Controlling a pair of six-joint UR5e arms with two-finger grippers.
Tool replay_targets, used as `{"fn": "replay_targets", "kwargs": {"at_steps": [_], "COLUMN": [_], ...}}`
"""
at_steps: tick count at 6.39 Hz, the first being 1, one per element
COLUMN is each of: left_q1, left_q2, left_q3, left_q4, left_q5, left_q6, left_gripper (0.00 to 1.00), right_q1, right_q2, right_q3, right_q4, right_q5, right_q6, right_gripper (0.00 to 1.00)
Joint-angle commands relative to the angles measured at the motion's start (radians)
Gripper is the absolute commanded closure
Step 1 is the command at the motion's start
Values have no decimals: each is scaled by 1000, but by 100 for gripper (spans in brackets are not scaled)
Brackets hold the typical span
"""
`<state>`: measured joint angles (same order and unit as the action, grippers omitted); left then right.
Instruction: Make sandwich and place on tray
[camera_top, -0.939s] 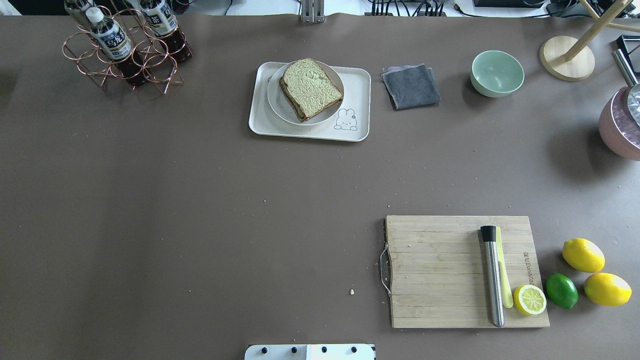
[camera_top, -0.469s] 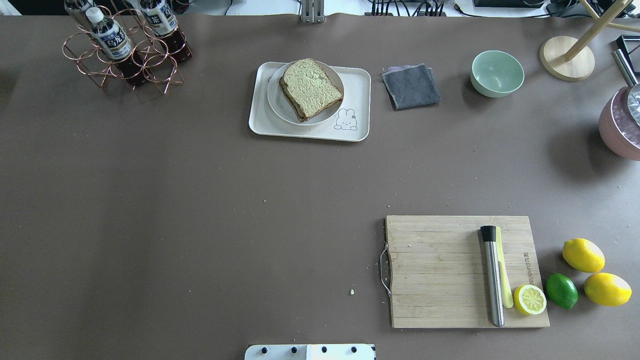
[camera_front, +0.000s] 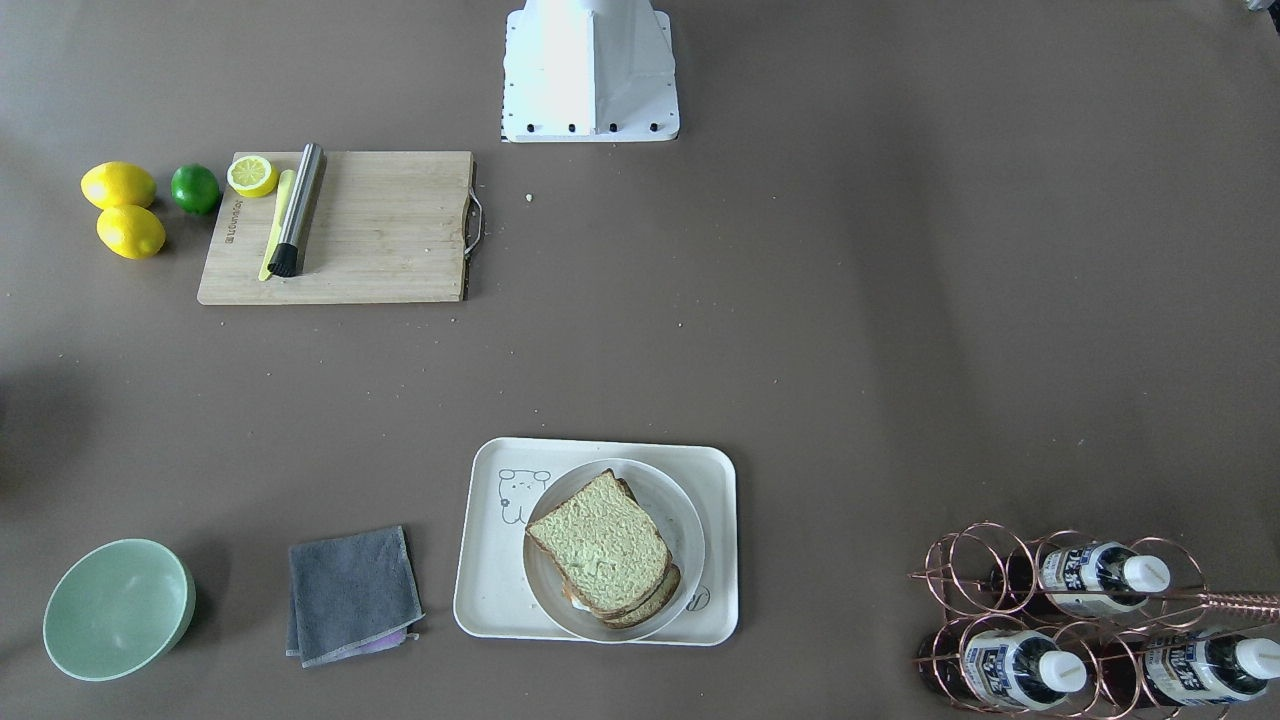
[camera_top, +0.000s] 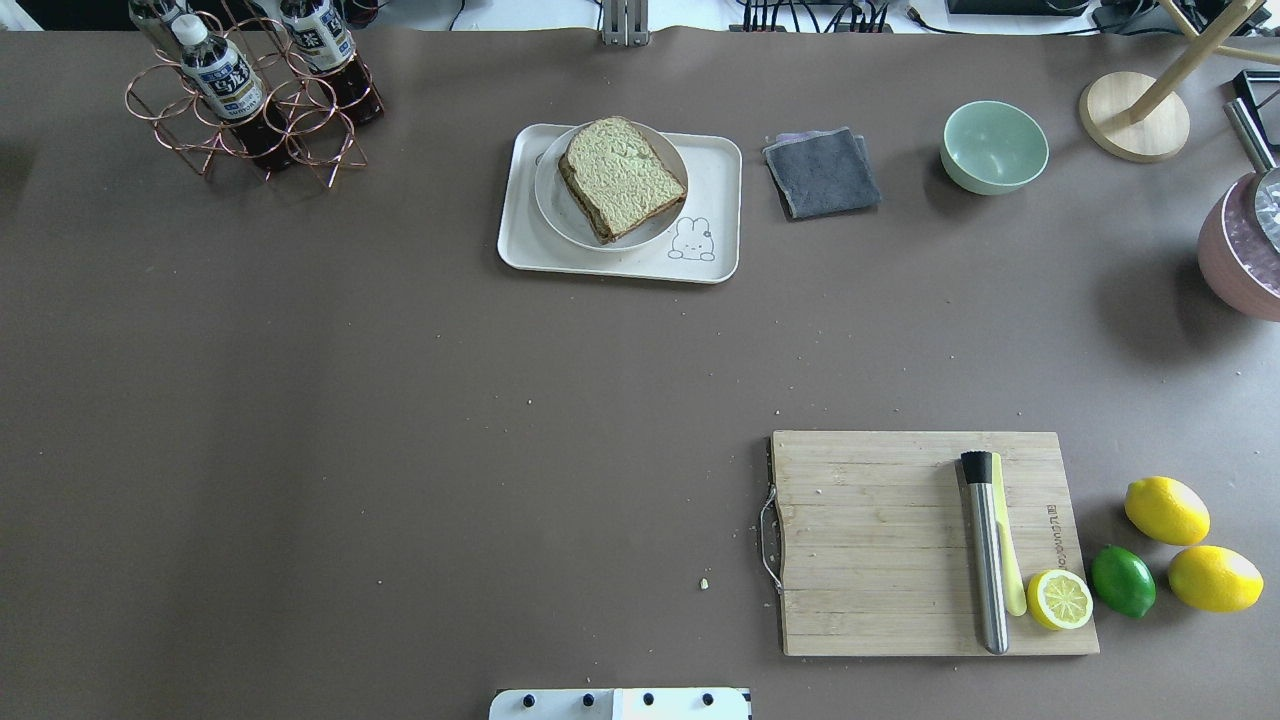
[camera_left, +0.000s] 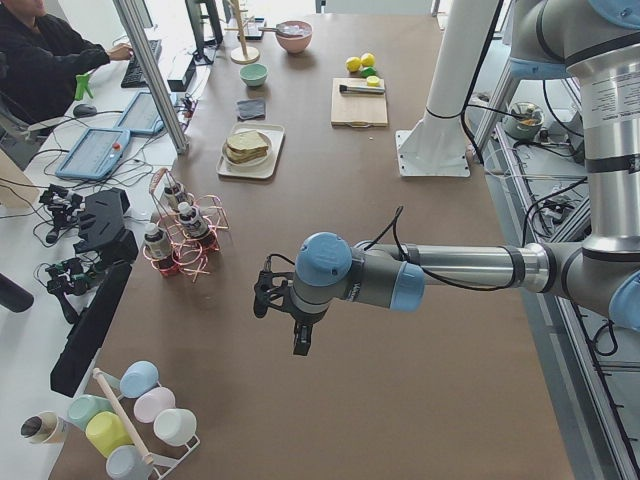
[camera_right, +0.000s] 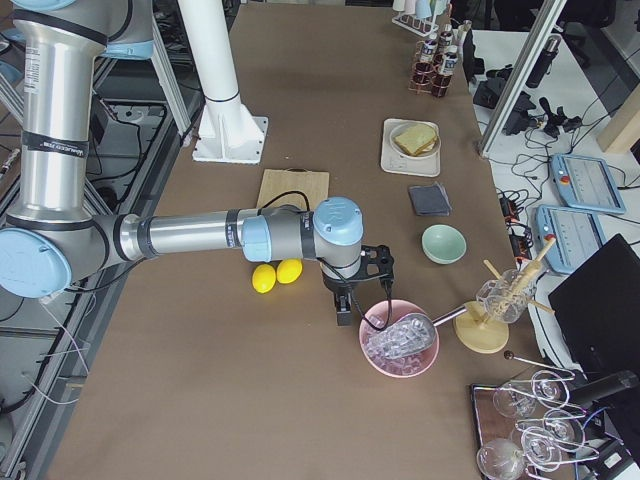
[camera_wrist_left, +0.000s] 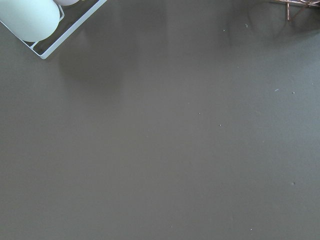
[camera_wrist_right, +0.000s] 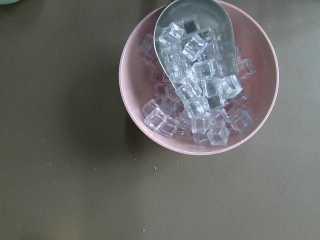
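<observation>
The sandwich (camera_top: 622, 178) has two brown-crusted slices stacked with the porous face up. It lies on a round white plate (camera_top: 548, 200) that stands on the cream tray (camera_top: 718, 262) at the far middle of the table. It also shows in the front view (camera_front: 600, 548) on the tray (camera_front: 480, 600). The egg filling is hidden. My left gripper (camera_left: 299, 342) hangs over bare table far to the left, beyond the bottle rack. My right gripper (camera_right: 343, 316) hangs beside the pink ice bowl. Both are open.
A wooden cutting board (camera_top: 870, 540) carries a steel muddler (camera_top: 985, 550) and a lemon half (camera_top: 1059, 599), with lemons (camera_top: 1166, 510) and a lime (camera_top: 1122, 580) beside it. A grey cloth (camera_top: 822, 172), green bowl (camera_top: 994, 146), bottle rack (camera_top: 250, 100) and pink ice bowl (camera_wrist_right: 200, 75) stand around.
</observation>
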<state>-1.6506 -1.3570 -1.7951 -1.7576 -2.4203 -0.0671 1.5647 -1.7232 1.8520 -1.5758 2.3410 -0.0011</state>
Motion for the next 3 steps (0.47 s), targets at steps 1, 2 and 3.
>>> {"fn": "replay_targets", "kwargs": {"at_steps": [1, 2, 3], "left_q1": [0, -8, -26], "left_q2": [-1, 1, 31], "left_q3": [5, -15, -41], "left_q4": [3, 3, 6], "left_q5": [1, -2, -17], "left_q6": [-5, -2, -6], "left_gripper": [2, 2, 2], "right_q1": [0, 3, 3], "right_q2": [8, -9, -31], "right_q3": [-7, 27, 47], "right_q4": [0, 0, 0], "right_q5": [-6, 6, 6], "right_q6": [-3, -13, -11], "right_gripper": [0, 0, 0]}}
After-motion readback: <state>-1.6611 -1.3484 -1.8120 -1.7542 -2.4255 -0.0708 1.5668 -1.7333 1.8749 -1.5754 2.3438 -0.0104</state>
